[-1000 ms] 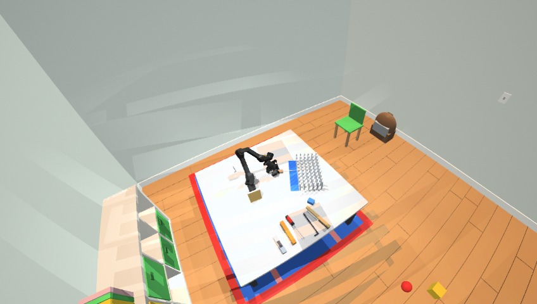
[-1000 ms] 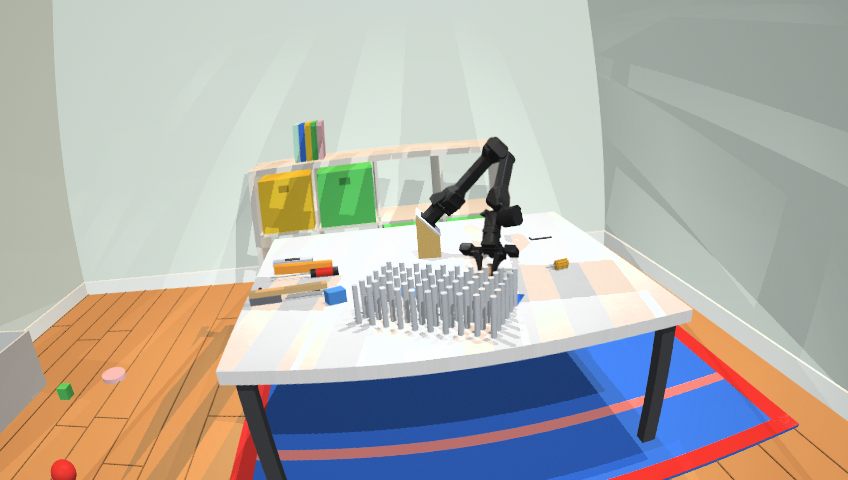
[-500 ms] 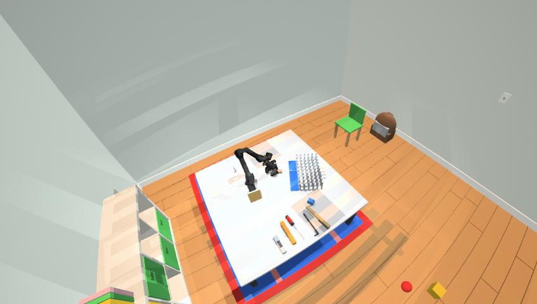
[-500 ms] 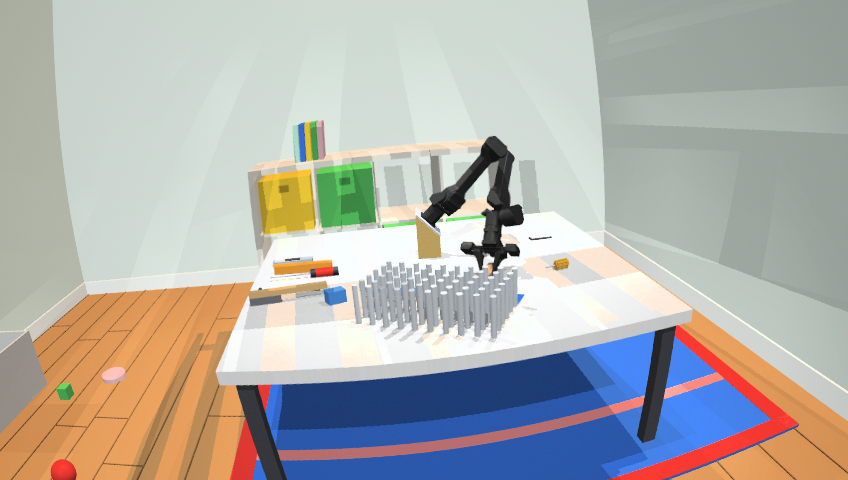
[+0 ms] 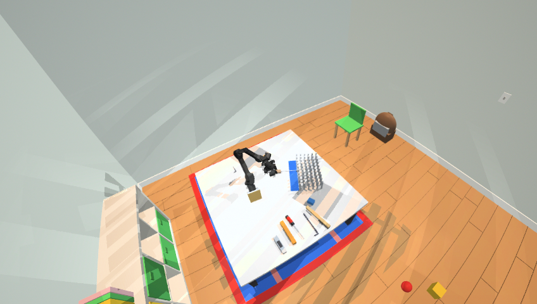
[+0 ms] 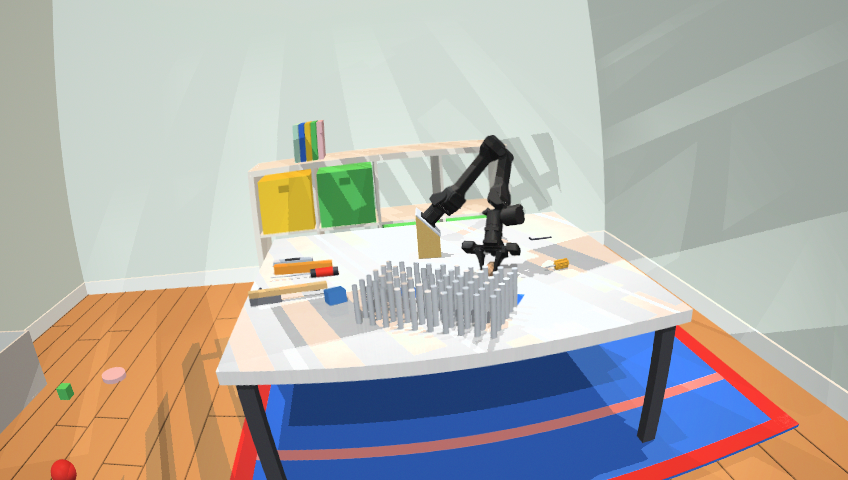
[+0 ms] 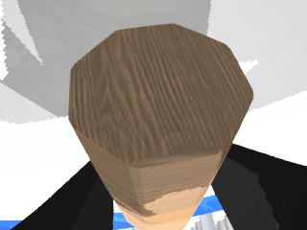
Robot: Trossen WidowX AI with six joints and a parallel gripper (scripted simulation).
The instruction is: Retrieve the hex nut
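Note:
My gripper (image 5: 277,171) (image 6: 490,267) (image 7: 155,156) is shut on the wooden handle (image 5: 278,171) (image 7: 160,96) of a tool, in front of the spacer field. The tool's thin pale shaft (image 5: 287,171) reaches across the blue taped strip (image 5: 293,182) (image 6: 520,299) (image 7: 206,205) to the front edge of the spacers. The grey metal spacers (image 6: 444,312) stand upright in close rows; those I can make out look upright. The shaft's far end is hidden or too small to tell. The hex nut cannot be made out in any view.
A blue block (image 5: 310,201) (image 6: 335,295) lies beside the field. Beyond it lie a wooden-handled tool (image 5: 317,216), a dark rod (image 5: 310,224), a red-handled screwdriver (image 5: 289,220), an orange bar (image 5: 287,232) and a grey tool (image 5: 278,244). A small orange object (image 6: 561,263) lies on the other side.

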